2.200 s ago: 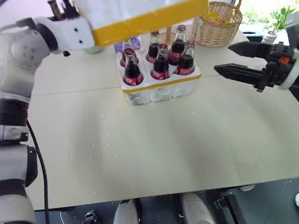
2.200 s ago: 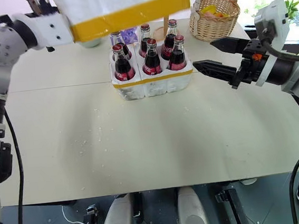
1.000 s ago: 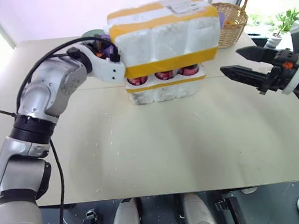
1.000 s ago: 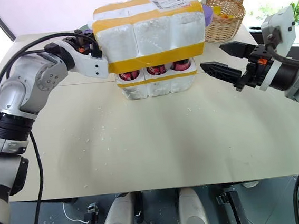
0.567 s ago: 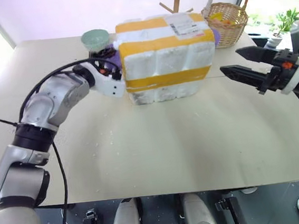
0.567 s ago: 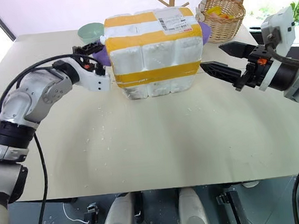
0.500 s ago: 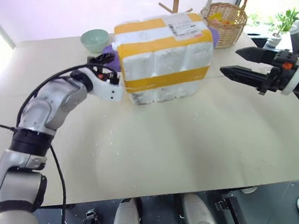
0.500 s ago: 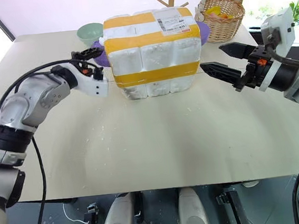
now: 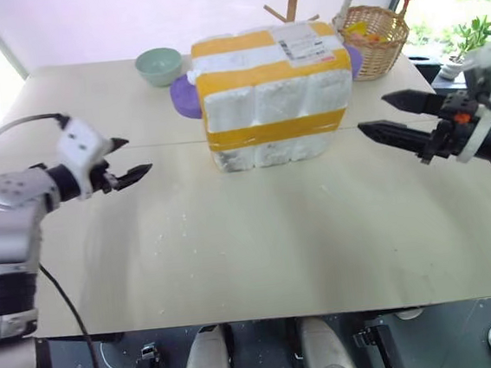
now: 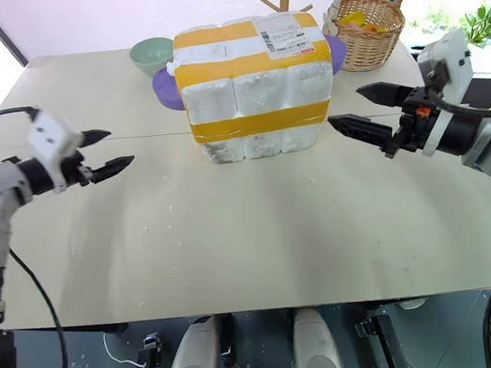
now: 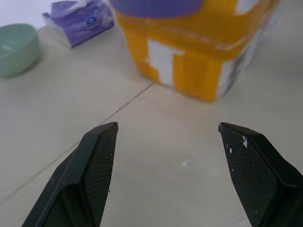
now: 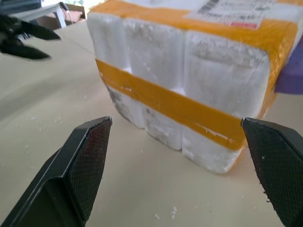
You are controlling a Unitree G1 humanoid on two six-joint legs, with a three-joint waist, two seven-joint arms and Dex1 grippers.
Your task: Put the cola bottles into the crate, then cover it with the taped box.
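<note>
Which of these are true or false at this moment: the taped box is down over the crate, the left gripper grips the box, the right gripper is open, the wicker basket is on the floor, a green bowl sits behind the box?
1. The taped box sits down over the crate, no bottles showing. True.
2. The left gripper grips the box. False: it is open, off to the box's left, apart from it.
3. The right gripper is open. True; it holds nothing, beside the box's right side.
4. The wicker basket is on the floor. False: it stands on the table.
5. A green bowl sits behind the box. True, toward its left.
</note>
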